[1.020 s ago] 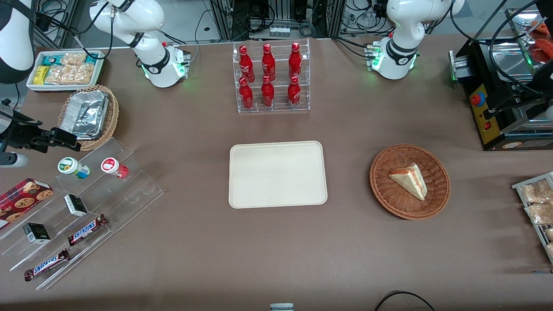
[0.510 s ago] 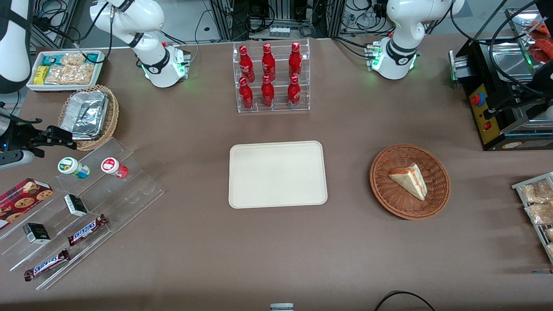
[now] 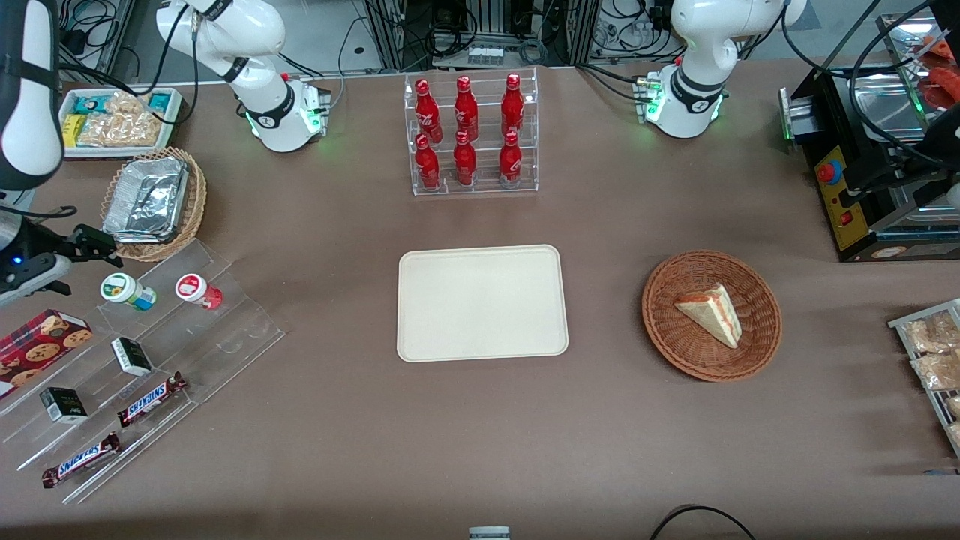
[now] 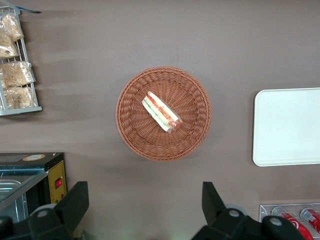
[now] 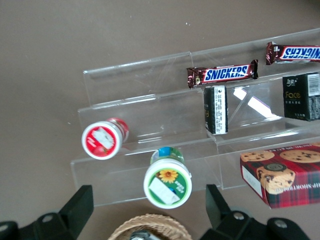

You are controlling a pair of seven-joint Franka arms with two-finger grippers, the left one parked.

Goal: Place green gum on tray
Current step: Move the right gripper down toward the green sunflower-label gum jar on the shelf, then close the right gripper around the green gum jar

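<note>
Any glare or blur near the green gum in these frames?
Right wrist view: sharp; white glare on the clear stand, none on the green gum, which sits between the open tool's fingers. Front view: even light, gum readable, tool dark at the frame edge.

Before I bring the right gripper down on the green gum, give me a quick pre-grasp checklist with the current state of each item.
1. Green gum in sight, on the clear stepped display stand: ok.
2. Gripper open: ok, fingers spread wider than the gum's lid.
3. Gripper lined up: ok, the gum sits between the fingers in the right wrist view; gripper not yet down on it.
4. Red-lidded bottle apart from the gum: ok, a gap shows, but it is close.
5. Wicker basket with foil tray close to the gripper: cannot tell whether it will clear.
6. Tray free to receive it: ok, nothing on it.
</note>
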